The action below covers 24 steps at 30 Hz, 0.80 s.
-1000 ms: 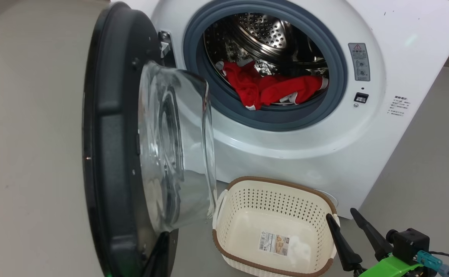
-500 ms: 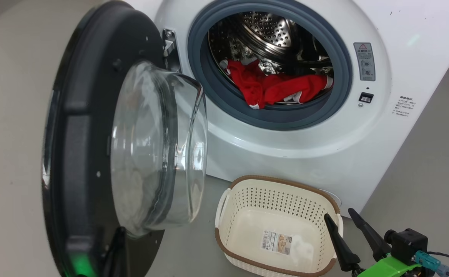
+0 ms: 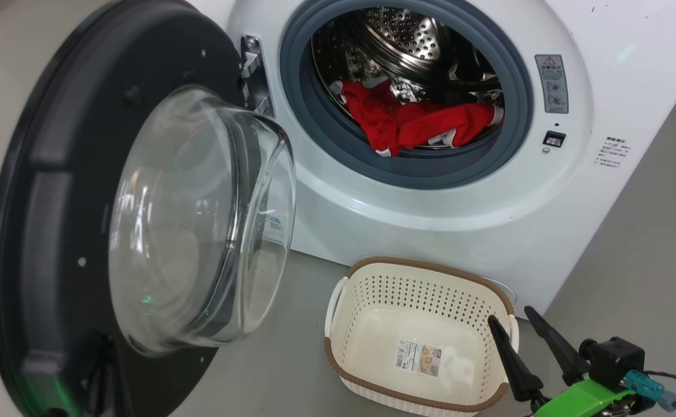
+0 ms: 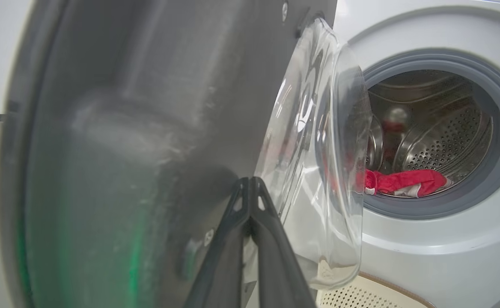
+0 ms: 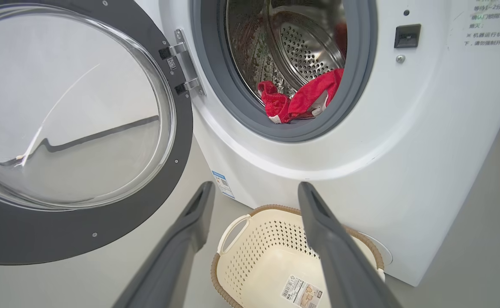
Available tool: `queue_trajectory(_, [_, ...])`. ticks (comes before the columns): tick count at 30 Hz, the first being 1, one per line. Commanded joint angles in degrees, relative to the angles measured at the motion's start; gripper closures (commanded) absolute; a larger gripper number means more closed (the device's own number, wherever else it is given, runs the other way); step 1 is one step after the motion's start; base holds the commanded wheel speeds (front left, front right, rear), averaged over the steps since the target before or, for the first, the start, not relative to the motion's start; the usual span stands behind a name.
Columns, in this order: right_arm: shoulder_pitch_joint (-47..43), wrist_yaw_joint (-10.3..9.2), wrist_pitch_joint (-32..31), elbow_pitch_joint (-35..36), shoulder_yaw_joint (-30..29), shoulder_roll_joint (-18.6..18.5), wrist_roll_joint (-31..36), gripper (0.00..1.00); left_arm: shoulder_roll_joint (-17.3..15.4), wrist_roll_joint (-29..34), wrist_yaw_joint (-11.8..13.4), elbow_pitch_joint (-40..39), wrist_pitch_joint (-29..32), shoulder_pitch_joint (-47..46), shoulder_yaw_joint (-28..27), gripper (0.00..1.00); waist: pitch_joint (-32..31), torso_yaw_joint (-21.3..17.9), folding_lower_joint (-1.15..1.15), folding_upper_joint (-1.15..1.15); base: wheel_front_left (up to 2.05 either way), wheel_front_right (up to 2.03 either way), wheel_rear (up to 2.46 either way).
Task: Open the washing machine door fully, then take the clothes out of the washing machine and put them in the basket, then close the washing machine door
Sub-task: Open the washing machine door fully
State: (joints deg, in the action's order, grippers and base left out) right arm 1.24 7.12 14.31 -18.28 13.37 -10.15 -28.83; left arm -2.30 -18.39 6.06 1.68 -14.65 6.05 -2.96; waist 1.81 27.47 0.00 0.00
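- Door (image 3: 43,191): hinged on the washer's left, standing wide open, glass bowl (image 3: 199,220) bulging from its inner face.
- Washer (image 3: 430,231): white front-loader with a grey ring around the steel drum (image 3: 407,40).
- Clothes (image 3: 413,124): red heap with white trim, low in the drum at its front lip.
- Basket (image 3: 425,292): on the floor (image 3: 633,260), just before the washer, below the opening; paper label (image 3: 419,358) on its bottom.
- Left hand (image 4: 250,184): fingers pressed together, holding nothing, tips at the door's dark inner face beside the bowl.
- Right hand (image 3: 510,314): fingers spread wide, holding nothing, near the basket's right end.
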Motion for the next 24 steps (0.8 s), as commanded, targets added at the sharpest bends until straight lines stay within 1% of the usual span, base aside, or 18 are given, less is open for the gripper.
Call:
queue_trajectory(1, [2.3,0.36,0.7,1.4,0.7,-0.5,-0.6,0.00,-0.6,0.9,0.6,-0.9,-0.3,-3.5,-4.2,1.00,0.1,0.0,0.00,0.00,0.00,0.00,0.00])
queue_trajectory(3, [2.3,0.36,0.7,1.4,0.7,-0.5,-0.6,0.00,-0.6,1.0,0.5,-0.7,-0.3,-3.9,-4.7,1.00,0.2,0.0,0.00,0.00,0.00,0.00,0.00])
queue_trajectory(12, [2.7,0.36,0.7,1.5,0.4,-0.6,-0.5,0.00,-1.2,1.8,-0.2,2.0,-0.3,-7.9,-10.6,1.00,0.8,-0.2,0.00,0.00,0.00,0.00,0.00])
queue_trajectory(18, [2.9,0.36,0.7,1.4,0.4,-0.9,-0.4,0.00,-2.2,1.5,-0.9,5.4,-0.3,-11.7,-14.4,1.00,1.4,-0.2,0.00,0.00,0.00,0.00,0.00])
queue_trajectory(24, [3.4,0.36,0.7,1.2,0.6,-1.1,-0.5,0.00,-3.5,2.4,-2.0,9.6,-0.3,-15.4,-16.7,1.00,1.7,-0.5,0.00,0.00,0.00,0.00,0.00])
